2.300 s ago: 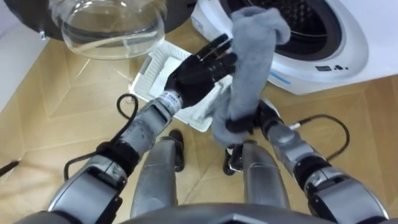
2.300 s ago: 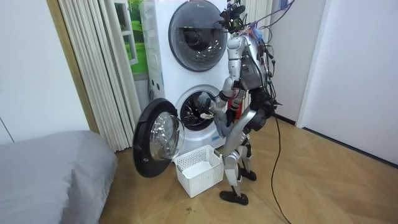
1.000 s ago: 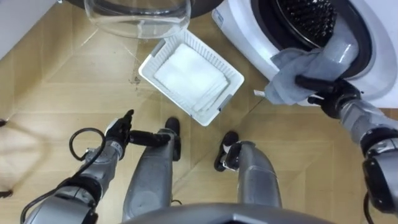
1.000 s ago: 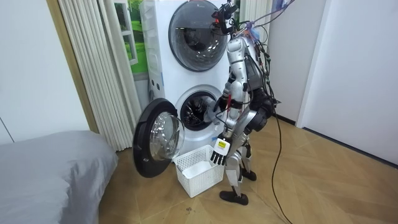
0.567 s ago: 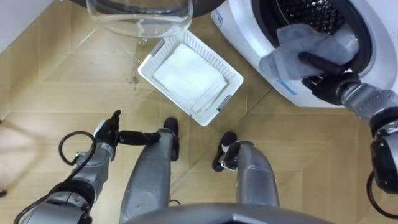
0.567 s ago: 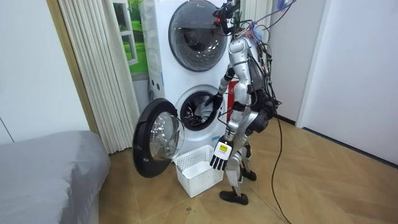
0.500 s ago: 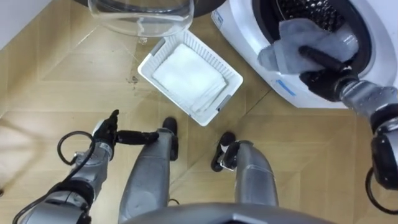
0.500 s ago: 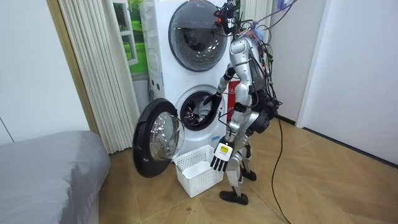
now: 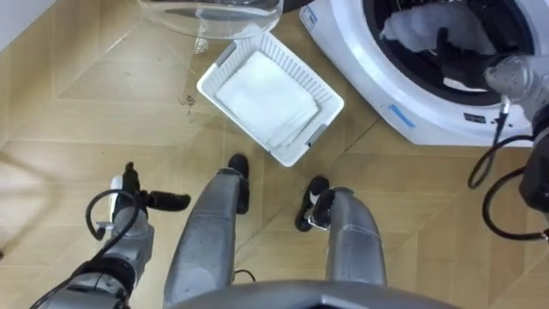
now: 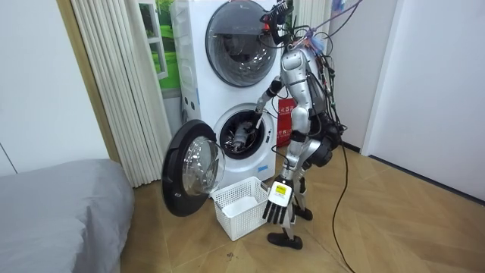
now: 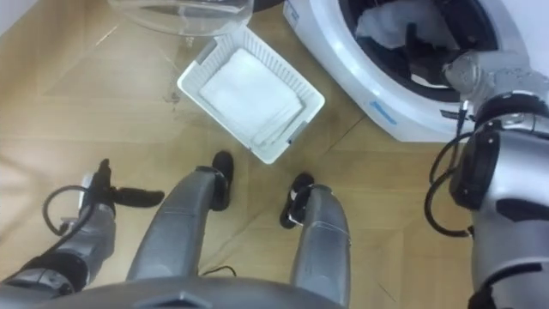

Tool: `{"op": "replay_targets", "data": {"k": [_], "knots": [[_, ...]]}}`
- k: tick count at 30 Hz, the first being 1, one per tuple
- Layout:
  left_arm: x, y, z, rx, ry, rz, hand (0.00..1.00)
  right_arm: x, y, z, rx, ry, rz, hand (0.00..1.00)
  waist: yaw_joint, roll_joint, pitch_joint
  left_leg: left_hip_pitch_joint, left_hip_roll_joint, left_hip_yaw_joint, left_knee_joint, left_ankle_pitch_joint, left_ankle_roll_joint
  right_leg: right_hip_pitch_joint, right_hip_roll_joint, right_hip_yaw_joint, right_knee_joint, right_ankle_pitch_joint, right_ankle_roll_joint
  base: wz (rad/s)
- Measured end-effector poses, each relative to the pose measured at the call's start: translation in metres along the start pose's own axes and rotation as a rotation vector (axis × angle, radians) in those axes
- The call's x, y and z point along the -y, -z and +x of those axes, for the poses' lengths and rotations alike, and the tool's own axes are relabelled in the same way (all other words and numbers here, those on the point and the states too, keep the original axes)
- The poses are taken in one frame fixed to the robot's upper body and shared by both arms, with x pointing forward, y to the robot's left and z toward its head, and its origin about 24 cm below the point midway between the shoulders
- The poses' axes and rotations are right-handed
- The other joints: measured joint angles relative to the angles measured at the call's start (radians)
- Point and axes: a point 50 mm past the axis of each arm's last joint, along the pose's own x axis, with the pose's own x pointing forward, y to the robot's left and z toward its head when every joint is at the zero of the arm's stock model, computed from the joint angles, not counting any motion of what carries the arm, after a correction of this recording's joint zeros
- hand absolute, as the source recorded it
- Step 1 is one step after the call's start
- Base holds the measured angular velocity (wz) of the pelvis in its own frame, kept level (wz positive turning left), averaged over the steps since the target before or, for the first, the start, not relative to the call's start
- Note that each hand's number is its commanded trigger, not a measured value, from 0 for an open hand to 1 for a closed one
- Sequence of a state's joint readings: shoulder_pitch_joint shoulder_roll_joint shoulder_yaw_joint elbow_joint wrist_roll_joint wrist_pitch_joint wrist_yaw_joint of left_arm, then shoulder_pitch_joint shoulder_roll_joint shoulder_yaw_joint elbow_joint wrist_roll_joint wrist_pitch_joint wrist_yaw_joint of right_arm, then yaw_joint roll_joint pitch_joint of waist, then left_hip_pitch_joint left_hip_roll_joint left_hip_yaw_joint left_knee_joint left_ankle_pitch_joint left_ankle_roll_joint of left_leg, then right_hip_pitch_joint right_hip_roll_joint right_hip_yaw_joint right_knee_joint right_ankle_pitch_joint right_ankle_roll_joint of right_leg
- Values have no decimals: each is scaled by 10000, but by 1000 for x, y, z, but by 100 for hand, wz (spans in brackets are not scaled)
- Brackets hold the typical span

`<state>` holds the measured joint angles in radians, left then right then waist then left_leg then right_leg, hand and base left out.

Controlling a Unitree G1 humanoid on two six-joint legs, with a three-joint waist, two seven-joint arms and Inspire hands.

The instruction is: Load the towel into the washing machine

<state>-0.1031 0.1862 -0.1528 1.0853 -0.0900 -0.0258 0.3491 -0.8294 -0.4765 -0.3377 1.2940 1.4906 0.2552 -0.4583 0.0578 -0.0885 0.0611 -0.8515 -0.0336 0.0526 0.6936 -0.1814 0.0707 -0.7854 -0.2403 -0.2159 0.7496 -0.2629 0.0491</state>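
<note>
The grey towel (image 9: 420, 24) lies bunched inside the drum of the white washing machine (image 9: 412, 120) at the upper right. My right hand (image 9: 459, 56) reaches into the drum opening, dark fingers curled on the towel's lower edge; part of the hand is hidden by the rim. In the room view I stand upright before the lower machine (image 10: 227, 136), right arm stretched into it. My left hand (image 9: 163, 201) hangs by my left leg, fingers straight, holding nothing; it also shows as the left hand (image 10: 277, 206) above the floor.
A white slatted basket (image 9: 300, 148) with folded white cloth (image 9: 262, 94) stands on the wooden floor by my feet. The machine's round glass door (image 10: 189, 171) is swung open toward the room view's left. A grey bed (image 10: 53, 205) lies farther left.
My right hand has carried the towel from the drum's rim deeper into the drum. My left arm dropped from the towel to my side. The eye views shifted.
</note>
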Motion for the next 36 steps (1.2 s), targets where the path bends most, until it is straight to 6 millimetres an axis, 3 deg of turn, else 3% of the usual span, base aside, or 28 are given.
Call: {"op": "replay_targets", "data": {"k": [8,19,23,25,28,30,31,32,33,34,36], "knots": [[-5,11,1,-565,-339,-16,0,-1,-7,-3,559,935,735,0,61,428,-66,303,-148,52,-139,17,134,212,-19,258,-18,-29,163,3],[-3,13,1,-602,392,104,0,23,-18,1,1213,2096,1815,0,84,531,-127,1036,-191,177,-729,116,274,994,26,325,-717,212,327,-1],[-2,20,0,-874,930,163,0,60,-27,6,1758,2918,1738,0,282,666,-197,2037,-160,115,-1428,194,264,2117,301,365,-1701,449,355,0],[0,25,-1,-1042,1202,156,0,83,-30,8,2083,3153,1596,0,295,787,-277,2462,-186,-38,-1816,286,251,2629,415,255,-2282,581,378,15],[-3,37,-4,-1378,1376,234,0,141,-25,12,2837,3917,878,0,310,804,-304,3350,-98,-41,-2479,330,184,3611,689,314,-3254,831,351,-4],[-3,52,-9,-1770,1424,182,0,198,-20,7,3295,4784,-491,0,268,793,-401,3975,-74,-12,-2999,384,100,4356,855,255,-3974,1071,309,-16],[-3,54,-10,-1823,1445,180,0,215,-19,3,3341,5117,-986,0,245,792,-402,4147,-60,-12,-3137,403,71,4530,879,198,-4128,1111,291,-13],[-2,59,-12,-1917,1505,170,0,246,-14,-4,3319,5795,-2317,0,210,798,-410,4467,-12,5,-3377,419,27,4859,965,182,-4432,1181,260,-12],[-1,63,-14,-2002,1554,126,0,273,-7,-12,3127,6404,-3636,0,152,816,-475,4699,57,12,-3545,407,-48,5134,1076,188,-4744,1271,217,-15],[0,65,-15,-2042,1551,54,0,285,-3,-16,2977,6656,-4218,0,132,802,-508,4806,77,25,-3637,395,-90,5221,1108,204,-4840,1278,202,-22],[1,68,-18,-2052,1536,-266,0,319,7,-30,2284,7281,-7210,0,35,810,-534,5261,212,208,-3974,403,-211,5493,1224,188,-4998,1335,113,-28]]}}
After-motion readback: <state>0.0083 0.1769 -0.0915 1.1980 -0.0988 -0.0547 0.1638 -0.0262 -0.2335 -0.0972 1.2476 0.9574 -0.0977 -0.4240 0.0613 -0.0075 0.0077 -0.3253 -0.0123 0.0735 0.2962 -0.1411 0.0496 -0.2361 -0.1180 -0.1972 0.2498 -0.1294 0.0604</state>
